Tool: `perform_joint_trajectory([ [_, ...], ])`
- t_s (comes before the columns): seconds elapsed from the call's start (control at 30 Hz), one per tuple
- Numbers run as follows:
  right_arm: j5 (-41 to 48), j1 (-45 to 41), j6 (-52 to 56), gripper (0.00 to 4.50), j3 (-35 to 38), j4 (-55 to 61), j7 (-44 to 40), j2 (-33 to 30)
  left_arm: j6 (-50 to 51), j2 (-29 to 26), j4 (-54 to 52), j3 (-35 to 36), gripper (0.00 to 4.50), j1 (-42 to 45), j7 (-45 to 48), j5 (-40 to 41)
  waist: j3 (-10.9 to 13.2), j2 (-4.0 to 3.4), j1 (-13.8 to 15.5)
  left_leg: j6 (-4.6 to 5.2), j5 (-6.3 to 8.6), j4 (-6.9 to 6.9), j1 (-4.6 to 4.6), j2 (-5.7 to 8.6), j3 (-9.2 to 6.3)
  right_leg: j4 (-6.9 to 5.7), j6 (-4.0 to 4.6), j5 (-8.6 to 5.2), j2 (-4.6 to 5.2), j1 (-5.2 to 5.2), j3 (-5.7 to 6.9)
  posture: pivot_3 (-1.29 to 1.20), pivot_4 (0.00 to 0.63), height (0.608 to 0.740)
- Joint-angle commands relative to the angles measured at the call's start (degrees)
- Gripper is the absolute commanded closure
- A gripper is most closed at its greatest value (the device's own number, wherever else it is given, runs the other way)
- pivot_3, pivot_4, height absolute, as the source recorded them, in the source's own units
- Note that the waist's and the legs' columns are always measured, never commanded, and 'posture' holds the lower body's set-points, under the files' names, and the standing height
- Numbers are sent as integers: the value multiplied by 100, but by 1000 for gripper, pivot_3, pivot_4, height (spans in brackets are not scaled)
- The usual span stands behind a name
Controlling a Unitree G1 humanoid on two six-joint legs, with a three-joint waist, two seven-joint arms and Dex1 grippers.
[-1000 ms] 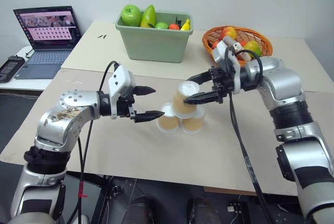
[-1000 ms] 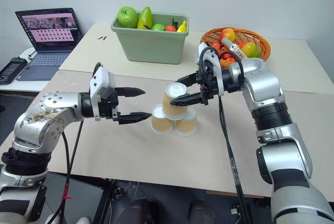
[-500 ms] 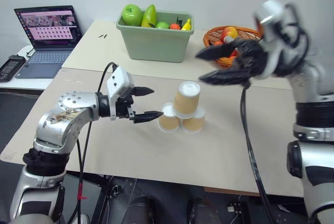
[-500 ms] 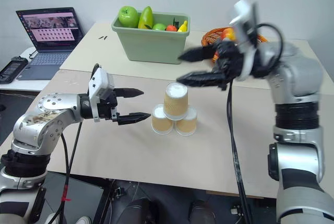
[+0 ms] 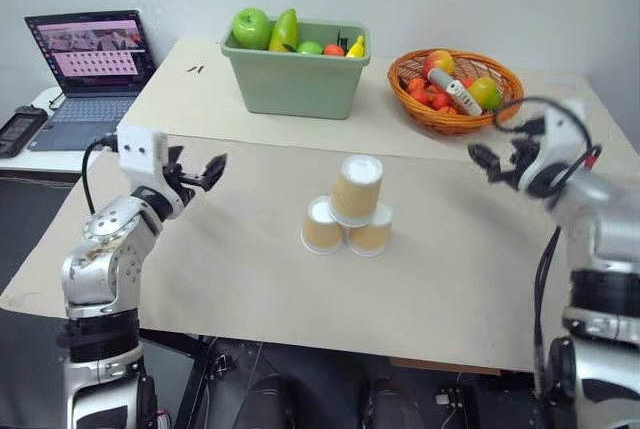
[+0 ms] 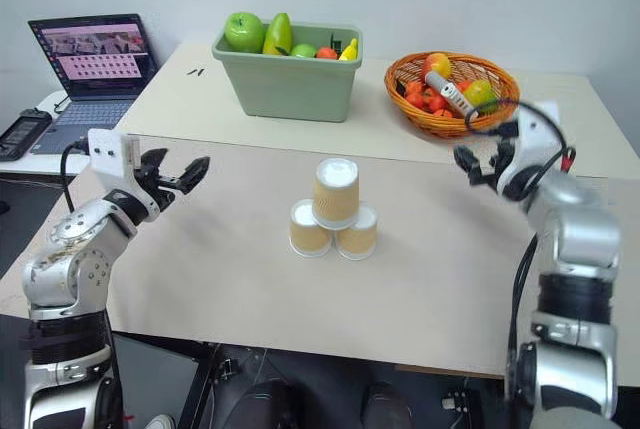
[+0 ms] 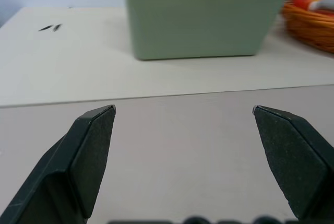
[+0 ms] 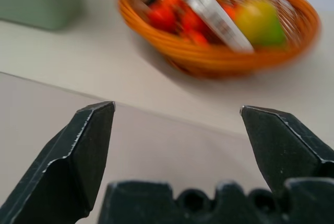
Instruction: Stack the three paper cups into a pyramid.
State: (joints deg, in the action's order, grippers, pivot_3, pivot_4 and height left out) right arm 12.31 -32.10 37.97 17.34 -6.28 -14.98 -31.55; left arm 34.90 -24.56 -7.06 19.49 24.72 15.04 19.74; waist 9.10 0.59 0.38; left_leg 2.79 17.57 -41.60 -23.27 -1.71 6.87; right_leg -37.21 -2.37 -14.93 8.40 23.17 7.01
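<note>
Cups: the three paper cups (image 5: 347,214) stand mid-table as a finished pyramid, two side by side and touching on the tan mat (image 5: 250,279), the third upside down across their tops. Nothing appears left to stack. Well apart on either side, the left gripper (image 5: 200,174) and right gripper (image 5: 490,162) hang over the mat, fingers spread wide and empty, pointing toward the green bin (image 5: 293,77) and fruit basket (image 5: 455,117).

Basket (image 8: 219,51) blurred — its far rim cut off.

Cups (image 5: 346,214) tan w/ white rims; bin (image 5: 293,82) green; basket (image 5: 455,117) orange (woven).
</note>
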Motion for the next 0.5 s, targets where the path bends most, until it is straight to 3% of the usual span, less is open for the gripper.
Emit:
perform_joint_trajectory([
  [0.03, -266, 427, -756, 19, 348, 264, 672, 228, -637, 19, 362, 326, 0, -55, -520, -341, 0, 0, -7, -3, -2, 5, 3, 2, 1, 1, 0, 0, 0, 0, 0, 0, 150, 740],
  [0.27, -70, 1297, -1442, 19, 819, 422, 984, 751, -1299, 91, 1233, 585, 0, -157, -930, -492, 0, -1, -30, -6, -4, 8, 20, 0, 3, 5, 0, 0, 0, -14, -5, 0, 150, 740],
  [0.5, -31, 1075, -1552, 19, 837, 217, 1042, 665, -1958, 116, 1864, 712, 0, -11, -1433, -639, 0, -1, -86, -9, -6, 3, 36, -7, 4, 8, 1, 0, 0, -18, -16, 0, 150, 740],
])
